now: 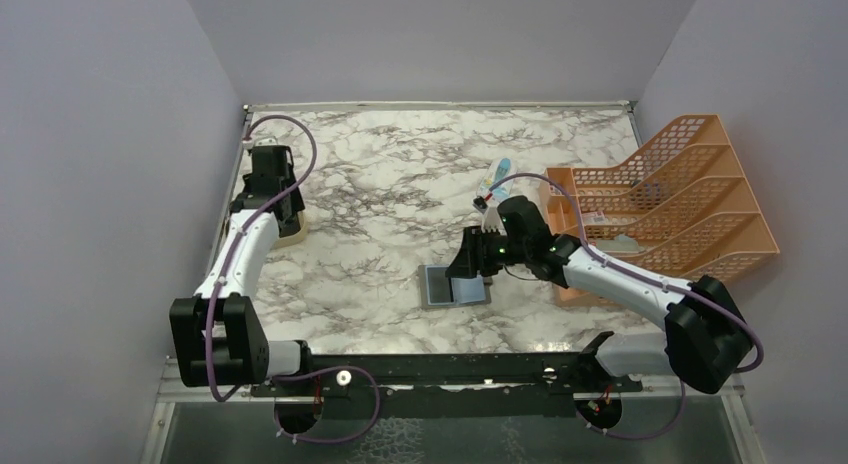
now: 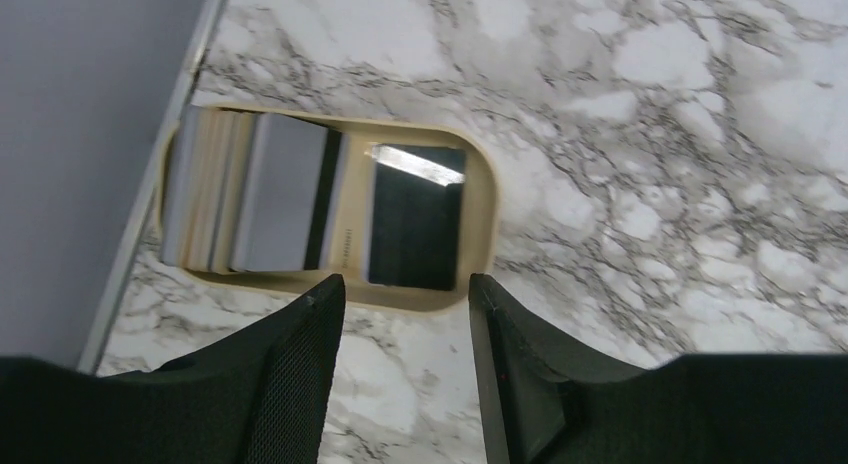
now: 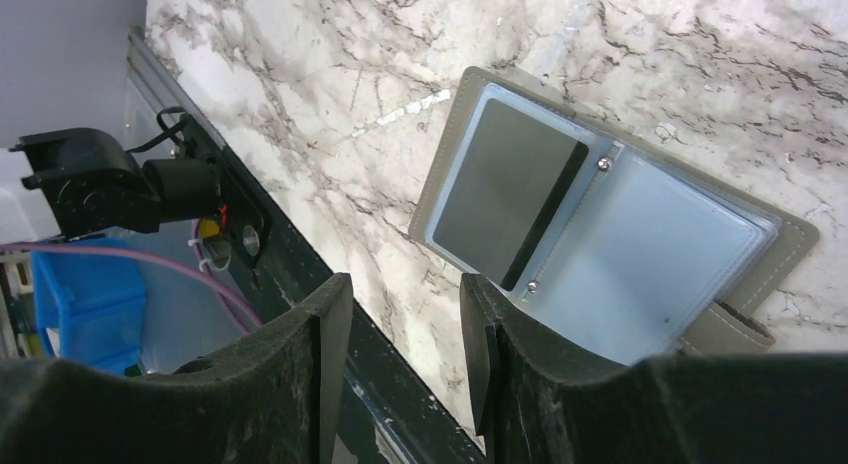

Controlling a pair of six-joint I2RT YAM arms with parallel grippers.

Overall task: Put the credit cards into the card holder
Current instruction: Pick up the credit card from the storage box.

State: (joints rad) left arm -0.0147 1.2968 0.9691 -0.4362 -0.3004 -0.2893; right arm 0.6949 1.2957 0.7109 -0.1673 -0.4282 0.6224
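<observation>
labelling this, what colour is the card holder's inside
The card holder is pale blue-grey inside, clearest in the right wrist view.

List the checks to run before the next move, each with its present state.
1. Left gripper empty, jaws apart: ok.
2. Left gripper lined up over the tray: ok, its fingers hang at the near rim.
3. Cards available to pick: ok, both tray compartments hold some.
4. Holder lying open and flat: ok.
5. Card on the holder's left side fully tucked into a pocket: cannot tell.
6. Right gripper empty, jaws apart: ok.
</observation>
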